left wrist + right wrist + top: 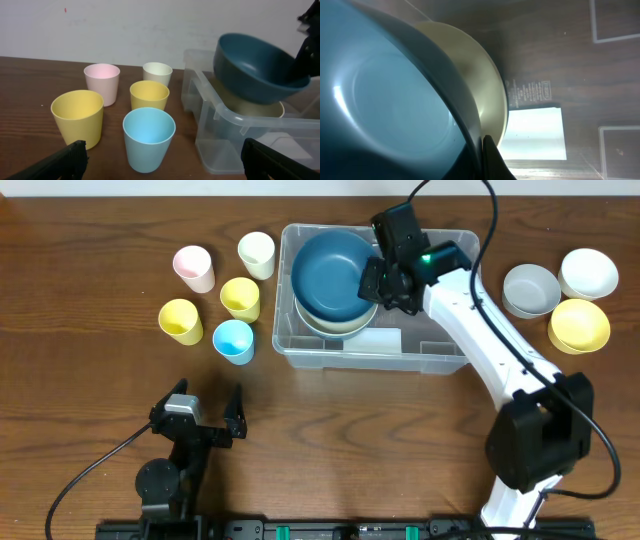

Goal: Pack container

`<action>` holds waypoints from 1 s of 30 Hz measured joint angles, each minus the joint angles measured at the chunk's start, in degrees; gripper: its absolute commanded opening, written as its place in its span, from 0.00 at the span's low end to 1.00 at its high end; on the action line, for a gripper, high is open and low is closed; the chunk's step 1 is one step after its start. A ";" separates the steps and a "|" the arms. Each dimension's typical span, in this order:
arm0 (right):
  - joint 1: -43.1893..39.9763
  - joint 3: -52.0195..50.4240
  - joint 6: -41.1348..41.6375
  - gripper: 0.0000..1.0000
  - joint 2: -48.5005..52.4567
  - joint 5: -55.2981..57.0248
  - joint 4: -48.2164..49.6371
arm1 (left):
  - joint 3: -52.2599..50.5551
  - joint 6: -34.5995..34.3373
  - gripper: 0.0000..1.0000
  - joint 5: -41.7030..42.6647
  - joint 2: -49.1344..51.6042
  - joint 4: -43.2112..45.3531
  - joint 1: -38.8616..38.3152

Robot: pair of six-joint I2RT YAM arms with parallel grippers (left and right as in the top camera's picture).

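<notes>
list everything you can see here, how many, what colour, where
cups: 5, pink, cream, two yellow, light blue, grouped left of the container
container: 1, clear, mid table
blue bowl: 1, dark blue, tilted over the container
cream bowl: 1, cream, inside the container, under the blue bowl
label: 1, white, container floor
loose bowls: 3, grey, white, yellow, right of the container
table: 1, dark wood
left gripper: 1, black, open, empty, near the cups
right gripper: 1, black, shut on the blue bowl's rim
</notes>
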 measured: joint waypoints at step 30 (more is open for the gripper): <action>-17.14 34.10 -6.38 0.99 0.90 11.98 -30.58 | 0.00 0.00 0.98 0.00 0.00 0.00 0.00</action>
